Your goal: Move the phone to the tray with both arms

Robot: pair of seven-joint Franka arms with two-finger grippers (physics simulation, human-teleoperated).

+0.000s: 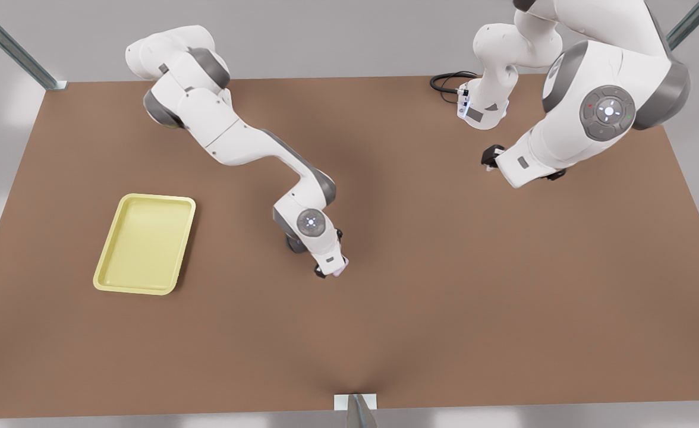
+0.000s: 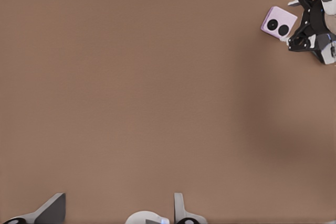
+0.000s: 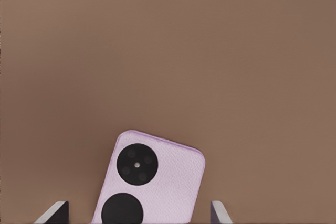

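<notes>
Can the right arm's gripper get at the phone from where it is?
Probably yes. The right gripper hangs right at the phone, its fingers spread on either side, and nothing lies between them on the table.

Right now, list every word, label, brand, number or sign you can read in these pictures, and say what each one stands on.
There is no readable text.
The phone: plain pink back with two black camera circles, no brand or lettering.
The tray: plain yellow, unmarked.
The right gripper, at the phone, and the left gripper, waiting apart: no lettering.
Arm joint discs: small light symbols, no letters.
</notes>
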